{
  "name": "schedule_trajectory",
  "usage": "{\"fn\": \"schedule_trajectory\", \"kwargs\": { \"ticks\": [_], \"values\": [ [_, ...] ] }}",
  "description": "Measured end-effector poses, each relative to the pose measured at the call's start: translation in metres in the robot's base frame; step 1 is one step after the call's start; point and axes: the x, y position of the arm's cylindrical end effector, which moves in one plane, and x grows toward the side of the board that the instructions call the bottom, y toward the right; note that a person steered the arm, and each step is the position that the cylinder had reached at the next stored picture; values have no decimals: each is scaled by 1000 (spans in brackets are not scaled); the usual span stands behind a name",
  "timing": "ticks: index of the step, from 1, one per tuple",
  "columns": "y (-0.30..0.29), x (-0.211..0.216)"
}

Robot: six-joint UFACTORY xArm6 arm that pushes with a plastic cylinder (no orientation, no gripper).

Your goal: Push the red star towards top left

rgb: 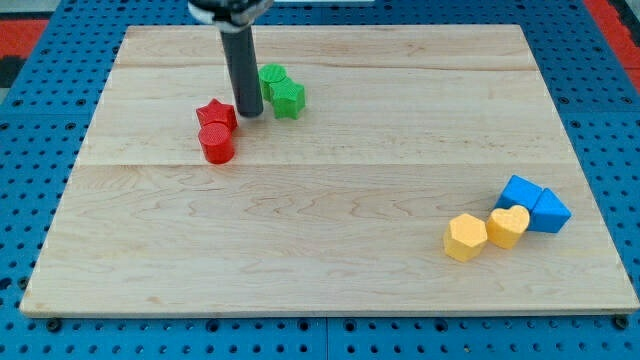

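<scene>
The red star [216,113] lies on the wooden board [330,250] left of centre, in the upper half. A red cylinder [217,143] touches it just below. My tip [249,113] rests on the board just right of the red star, between it and the green blocks. A green star [287,97] sits right of the tip, with a green cylinder [271,77] touching it above and partly hidden by the rod.
At the view's lower right a yellow hexagon [465,237], a yellow heart [508,226], a blue cube [519,193] and a blue triangular block [550,212] sit in a cluster. A blue pegboard [30,120] surrounds the board.
</scene>
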Motion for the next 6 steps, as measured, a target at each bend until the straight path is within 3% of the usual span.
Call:
{"fn": "schedule_trajectory", "kwargs": {
  "ticks": [2, 3, 5, 6],
  "values": [
    [116, -19],
    [73, 4],
    [55, 63],
    [-22, 53]
  ]
}}
